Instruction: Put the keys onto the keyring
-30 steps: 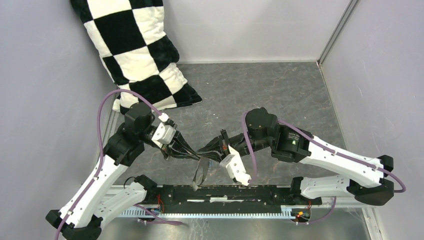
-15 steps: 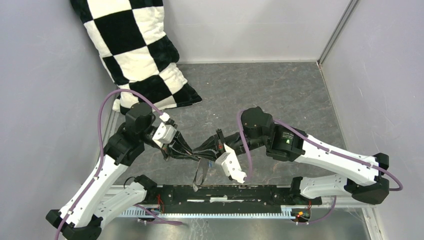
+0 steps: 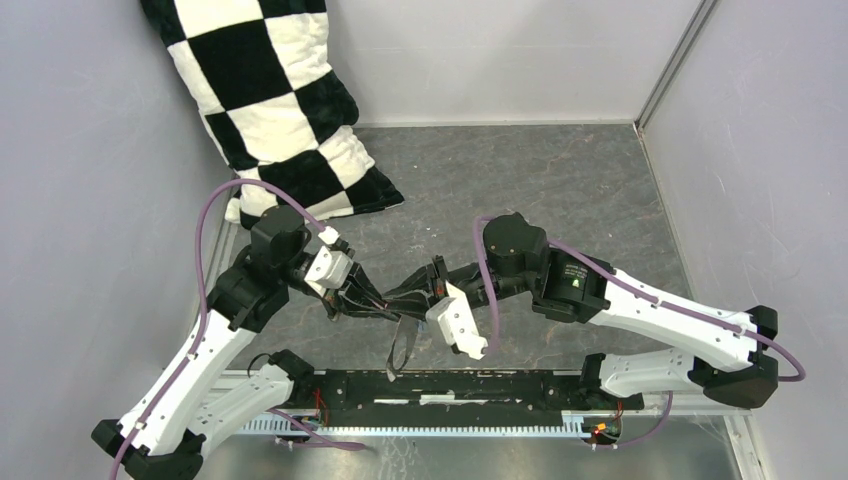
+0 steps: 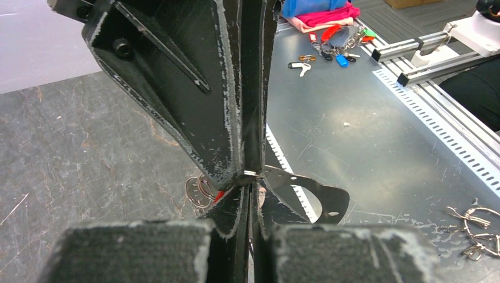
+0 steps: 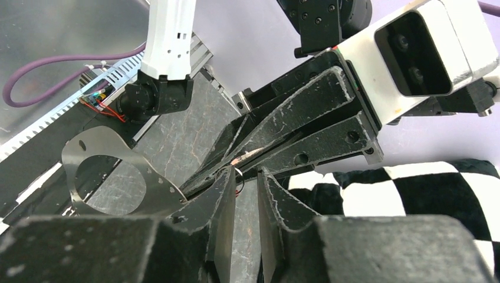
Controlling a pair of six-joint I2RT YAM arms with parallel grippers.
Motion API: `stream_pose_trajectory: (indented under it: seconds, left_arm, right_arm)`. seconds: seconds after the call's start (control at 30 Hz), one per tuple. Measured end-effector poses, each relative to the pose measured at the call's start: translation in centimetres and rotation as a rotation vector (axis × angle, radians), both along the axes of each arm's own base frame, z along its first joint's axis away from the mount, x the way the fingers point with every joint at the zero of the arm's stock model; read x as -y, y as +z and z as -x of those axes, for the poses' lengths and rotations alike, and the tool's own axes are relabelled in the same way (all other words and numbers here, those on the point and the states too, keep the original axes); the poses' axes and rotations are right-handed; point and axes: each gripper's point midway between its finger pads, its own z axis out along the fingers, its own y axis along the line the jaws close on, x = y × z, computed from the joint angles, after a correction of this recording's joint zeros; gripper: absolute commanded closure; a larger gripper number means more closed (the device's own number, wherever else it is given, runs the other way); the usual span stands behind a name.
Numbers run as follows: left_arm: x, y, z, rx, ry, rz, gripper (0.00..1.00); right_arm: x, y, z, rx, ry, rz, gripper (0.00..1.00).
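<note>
My left gripper (image 3: 388, 306) is shut on the keyring (image 3: 400, 350), a grey flat band loop that hangs from its tips toward the near edge. The loop also shows in the left wrist view (image 4: 318, 191) and the right wrist view (image 5: 112, 171). My right gripper (image 3: 415, 296) meets the left tip to tip, with its jaws a narrow gap apart (image 5: 246, 177). A small wire ring (image 5: 238, 175) and a sliver of the red key (image 4: 219, 194) sit at the meeting point. Small rings (image 4: 197, 191) hang beside it. The blue key is mostly hidden.
A black-and-white checked pillow (image 3: 270, 100) leans at the back left. The black mounting rail (image 3: 450, 385) runs along the near edge. On the metal bench beyond lie spare keys (image 4: 330, 50) and loose rings (image 4: 474, 221). Grey walls close in both sides.
My right arm has shifted left, pressing its tips closer to the left gripper. The left arm has barely moved and the band still hangs from it.
</note>
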Motion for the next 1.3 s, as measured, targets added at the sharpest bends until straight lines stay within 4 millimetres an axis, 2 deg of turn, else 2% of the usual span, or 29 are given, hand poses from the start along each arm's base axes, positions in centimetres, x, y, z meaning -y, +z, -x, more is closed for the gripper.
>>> stream_pose_trajectory:
  seconds: [0.23,0.87,1.07,1.3]
  left_arm:
    - [0.0,0.0,-0.1,0.009,0.006,0.002,0.98]
    - [-0.1,0.2,-0.1,0.046,0.022,0.014,0.98]
    - [-0.2,0.4,0.0,0.064,0.021,0.024,0.98]
    - [-0.3,0.5,0.1,0.074,0.021,0.029,0.98]
  right_arm:
    - [-0.2,0.4,-0.5,-0.023,-0.033,0.027,0.66]
    - [-0.6,0.8,-1.0,-0.079,-0.05,0.172,0.58]
    - [-0.8,0.9,-1.0,-0.166,-0.031,0.196,0.55]
    - [-0.5,0.7,-1.6,-0.348,0.038,0.216,0.5]
